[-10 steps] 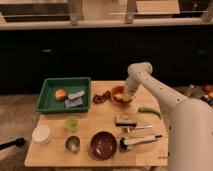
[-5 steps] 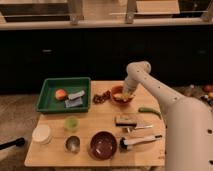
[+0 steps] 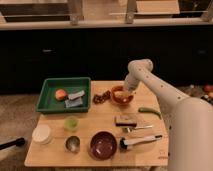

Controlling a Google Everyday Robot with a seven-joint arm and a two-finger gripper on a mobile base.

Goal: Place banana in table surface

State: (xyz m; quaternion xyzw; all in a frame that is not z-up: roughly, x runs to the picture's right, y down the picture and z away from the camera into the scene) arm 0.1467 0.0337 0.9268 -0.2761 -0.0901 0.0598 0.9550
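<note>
My gripper [image 3: 125,92] is at the end of the white arm, lowered into the orange bowl [image 3: 120,98] at the back middle of the table surface [image 3: 95,125], a light tan wooden top. The yellow banana shows inside the bowl, beneath the gripper. A thin green chili pepper [image 3: 149,111] lies right of the bowl. A round orange-red fruit [image 3: 61,94] sits in the green tray [image 3: 50,102].
Dark red bits [image 3: 101,97] lie left of the bowl. In front are a grey block [image 3: 126,120], a fork [image 3: 137,129], a black-handled tool [image 3: 140,141], a dark red bowl [image 3: 103,145], a metal cup [image 3: 73,144], a green cup [image 3: 71,123] and a white container [image 3: 42,134].
</note>
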